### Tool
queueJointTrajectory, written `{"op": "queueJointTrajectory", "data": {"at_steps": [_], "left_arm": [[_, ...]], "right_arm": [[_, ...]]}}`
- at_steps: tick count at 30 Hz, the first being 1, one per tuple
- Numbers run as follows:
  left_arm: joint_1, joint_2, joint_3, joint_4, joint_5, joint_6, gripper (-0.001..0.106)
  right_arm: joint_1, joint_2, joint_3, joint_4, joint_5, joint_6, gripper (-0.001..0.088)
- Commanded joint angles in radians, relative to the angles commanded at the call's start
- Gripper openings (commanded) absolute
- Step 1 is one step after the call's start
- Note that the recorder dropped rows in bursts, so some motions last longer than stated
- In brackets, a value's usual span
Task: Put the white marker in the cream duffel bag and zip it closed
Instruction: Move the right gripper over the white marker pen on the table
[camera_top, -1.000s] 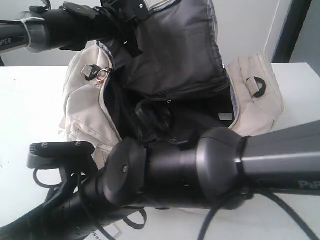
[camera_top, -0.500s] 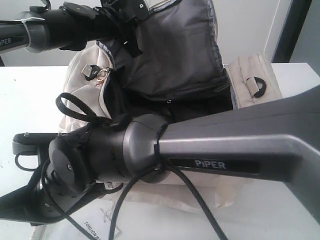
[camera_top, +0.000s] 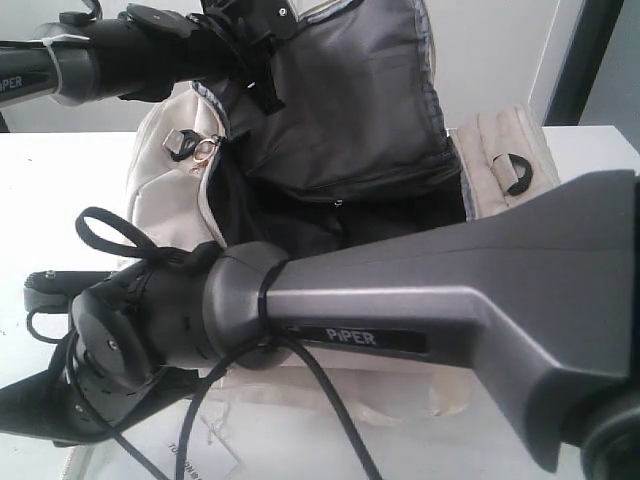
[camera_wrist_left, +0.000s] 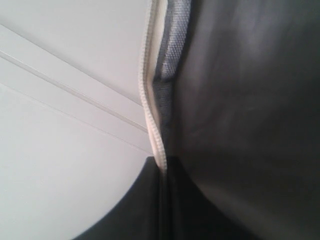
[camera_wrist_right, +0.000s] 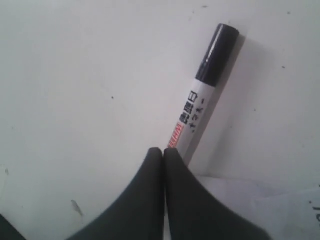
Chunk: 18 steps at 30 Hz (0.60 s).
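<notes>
1. The right gripper had its jaws pressed fully together with nothing between them, tips low over the table.
2. The white marker lay flat on the table. Its printed end was just beside those tips, the long axis ran obliquely away, and the dark cap was farthest. The right arm was nearer.
3. Judgement: the jaws needed opening and setting across the barrel.
4. Beyond, the cream duffel bag gaped open, and the left gripper was clamped on its zip edge.
</notes>
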Motion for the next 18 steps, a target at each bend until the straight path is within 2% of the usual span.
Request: {"op": "queueJointTrajectory", "data": {"at_steps": [4, 11, 14, 18], "left_arm": [[0.0, 0.0, 0.0, 0.0, 0.0, 0.0, 0.0], [0.0, 0.0, 0.0, 0.0, 0.0, 0.0, 0.0], [0.0, 0.0, 0.0, 0.0, 0.0, 0.0, 0.0], [0.0, 0.0, 0.0, 0.0, 0.0, 0.0, 0.0]], "right_arm": [[0.0, 0.021, 0.0, 0.003, -0.005, 0.034, 0.0022], [0.0, 0.027, 0.0, 0.003, -0.027, 0.055, 0.0215], [0.0, 0.027, 0.0, 0.003, -0.039, 0.076, 0.0249], [0.003, 0.027, 0.0, -0.001, -0.057, 0.078, 0.0249]]}}
